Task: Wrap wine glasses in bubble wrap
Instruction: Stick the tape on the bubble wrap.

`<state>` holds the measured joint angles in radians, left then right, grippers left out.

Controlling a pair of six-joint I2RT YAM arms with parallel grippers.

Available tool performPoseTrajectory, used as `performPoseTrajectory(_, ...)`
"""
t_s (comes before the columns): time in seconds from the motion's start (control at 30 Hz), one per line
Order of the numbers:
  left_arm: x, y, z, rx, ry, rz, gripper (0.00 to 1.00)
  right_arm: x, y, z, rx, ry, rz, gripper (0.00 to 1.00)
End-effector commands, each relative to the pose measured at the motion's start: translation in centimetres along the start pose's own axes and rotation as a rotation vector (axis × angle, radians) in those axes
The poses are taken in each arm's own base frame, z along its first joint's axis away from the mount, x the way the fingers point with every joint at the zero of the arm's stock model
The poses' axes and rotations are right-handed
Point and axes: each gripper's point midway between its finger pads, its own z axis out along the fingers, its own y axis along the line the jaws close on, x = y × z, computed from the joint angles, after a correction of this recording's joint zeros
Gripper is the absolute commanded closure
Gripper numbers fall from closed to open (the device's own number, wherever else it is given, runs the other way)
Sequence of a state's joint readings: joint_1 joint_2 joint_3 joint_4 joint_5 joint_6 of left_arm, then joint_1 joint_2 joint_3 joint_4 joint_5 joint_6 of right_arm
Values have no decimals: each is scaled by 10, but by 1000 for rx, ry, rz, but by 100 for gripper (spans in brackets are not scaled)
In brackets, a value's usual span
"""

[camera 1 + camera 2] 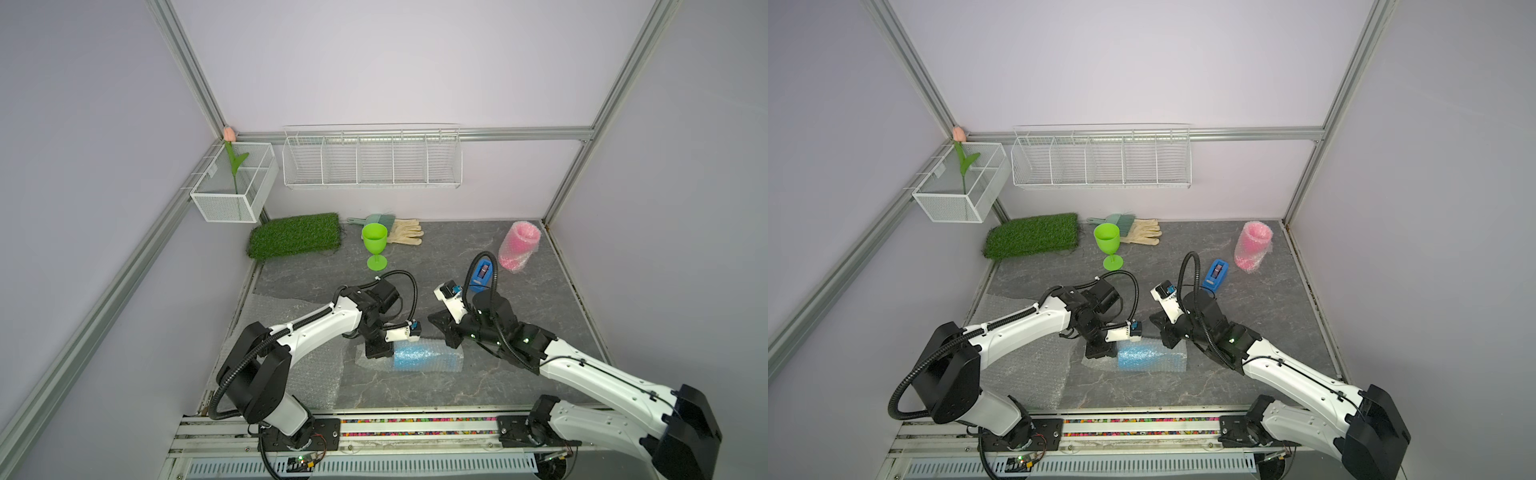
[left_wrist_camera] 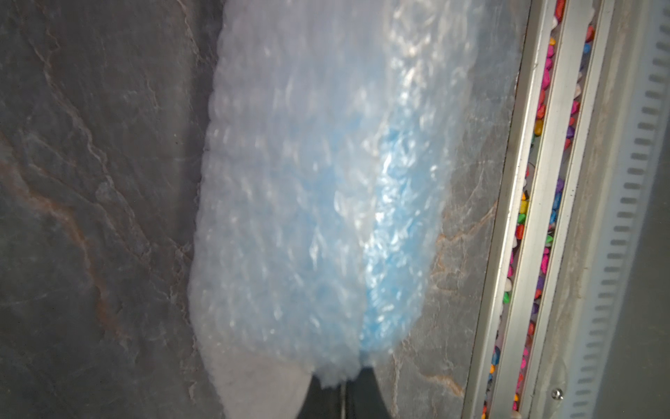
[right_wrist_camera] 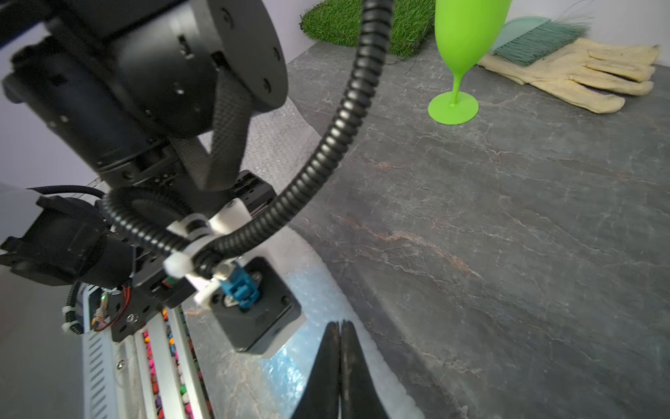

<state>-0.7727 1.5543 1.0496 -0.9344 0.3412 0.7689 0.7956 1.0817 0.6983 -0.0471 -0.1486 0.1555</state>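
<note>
Clearly, in both top views the blue goblet [image 1: 419,358] is lying on its side inside bubble wrap [image 1: 451,357], its long axis running along the front rail [image 1: 415,420]. The left gripper [image 1: 378,352] is sitting at its left end, and the right gripper [image 1: 434,327] is hovering just behind its middle. The pink goblet [image 1: 519,247] is standing wrapped at the far right, and the green goblet [image 1: 375,243] is standing bare. From the left wrist, the jaws are pinching bunched wrap at the bundle's end. From the right wrist, the jaws are pressing together on nothing, pointing across the wrap's far edge, so the right arm is probably nearer for any tucking.
</note>
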Motion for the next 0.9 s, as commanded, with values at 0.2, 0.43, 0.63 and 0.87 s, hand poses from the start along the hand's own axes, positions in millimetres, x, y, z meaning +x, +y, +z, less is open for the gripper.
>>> performPoseTrajectory(0.2,-7,-5,-6,4,-40,43,100,-7,-21,19,-8,-11,-24,93)
performPoseTrajectory(0.43,-6,-7,-6,-7,-33,49,100,14,-43,34,35,101,49,93)
performPoseTrajectory(0.63,-2,-8,-5,-17,-16,49,100,48,-49,42,48,208,101,93)
performPoseTrajectory(0.87,-2,-8,-5,-18,-13,48,100,26,-34,19,4,108,64,93)
